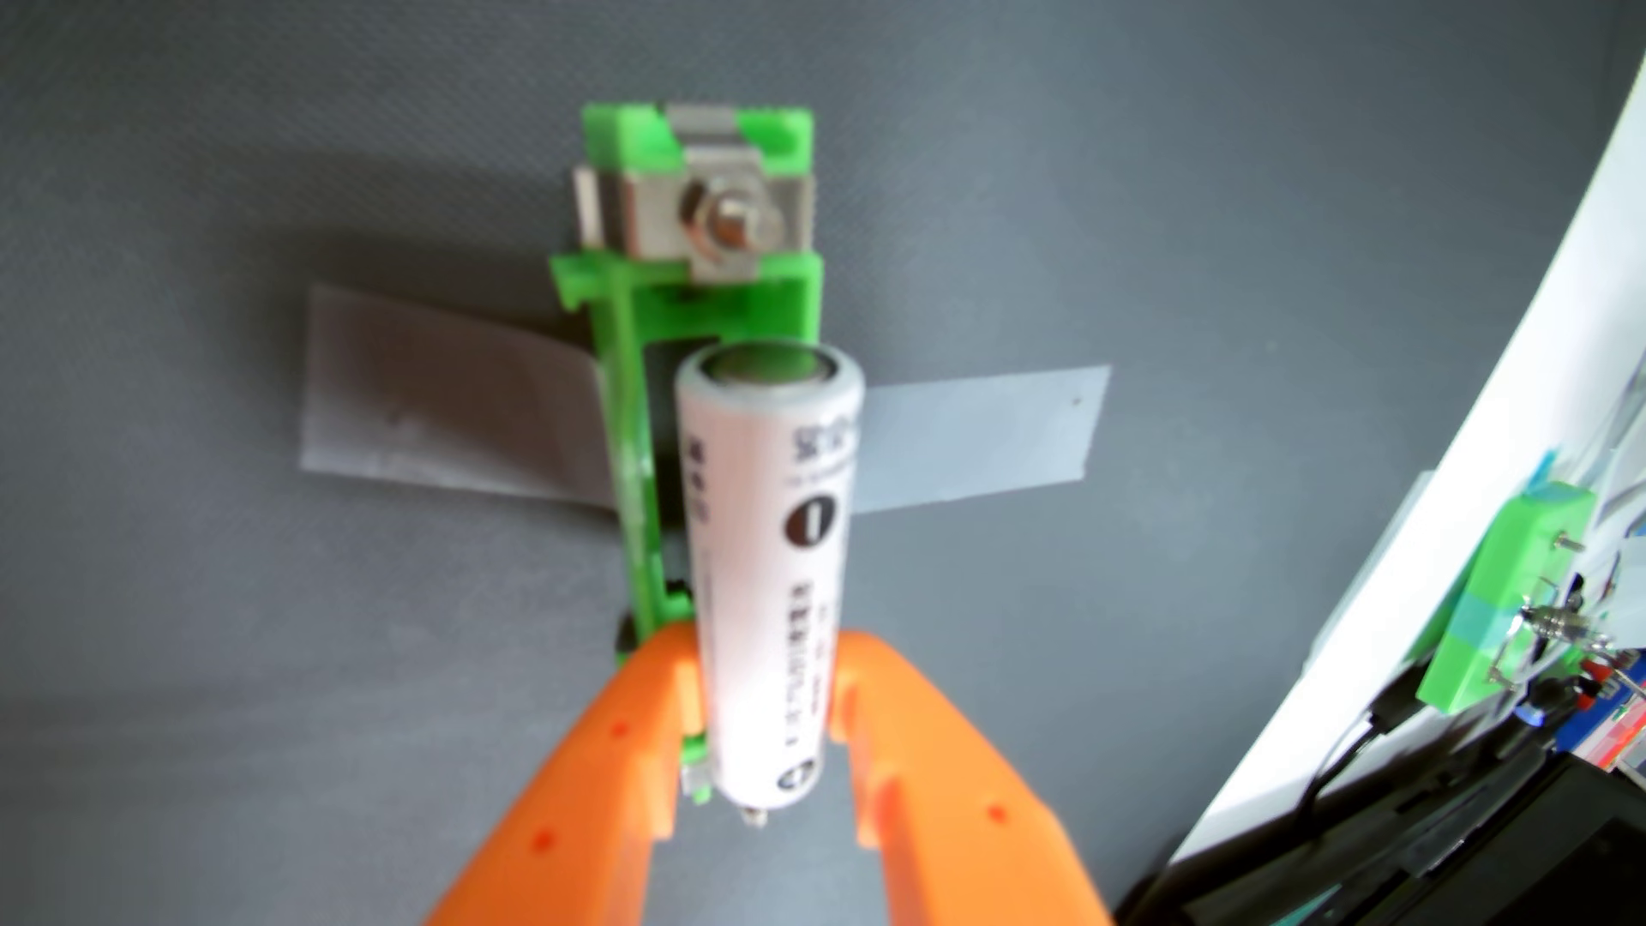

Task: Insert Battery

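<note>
A white cylindrical battery [770,570] with dark print lies lengthwise over a green battery holder [639,463]. Its far end, tilted up toward the camera, stops short of the holder's metal contact plate and bolt [726,221]. Its near end sits low by a small metal contact [755,815]. My orange gripper [766,663] enters from the bottom edge. Its two fingertips [664,677] press on the battery's sides at the lower half. The holder's right rail is hidden behind the battery.
Grey tape strips [980,436] stick out left and right, fixing the holder to a dark grey mat [223,668]. At the right is a white board [1336,623] with another green part [1514,588], wires and a black device [1470,855].
</note>
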